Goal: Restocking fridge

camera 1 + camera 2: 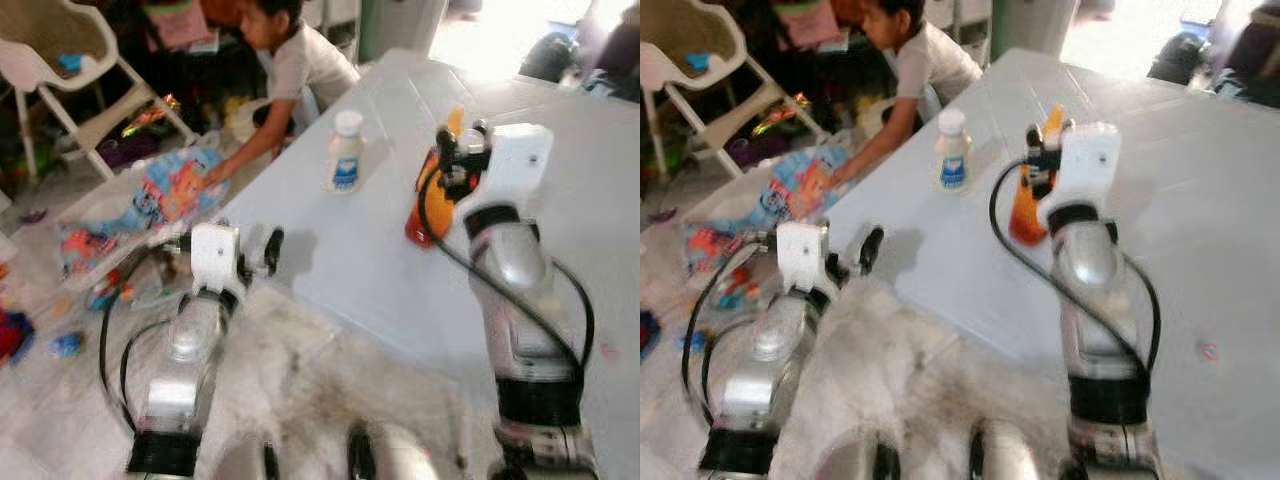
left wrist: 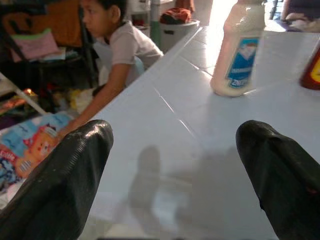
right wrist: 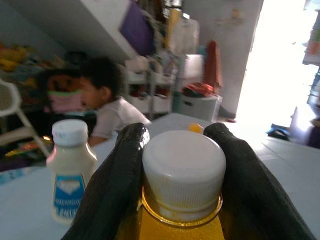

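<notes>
1. The left gripper [image 2: 172, 175] hovers at the near edge of the pale tiled tabletop [image 1: 370, 250], its two black fingers spread wide with nothing between them. Swinging forward carelessly, it could clip the edge.
2. The right gripper [image 3: 181, 165] is clamped on the white cap of an orange, yellow-filled plastic bottle [image 1: 432, 200] held above the tabletop. The hold sits high, on the cap alone; a quick lift could let the body swing or slip out.
3. The white squeeze bottle with a blue label [image 1: 345, 152] stands just beyond and left of the orange one. A sideways sweep of the held bottle could topple it.
4. A person in a pale shirt [image 1: 300, 60] leans by the far corner, reaching down to bright toys. A wide turn risks contact.
</notes>
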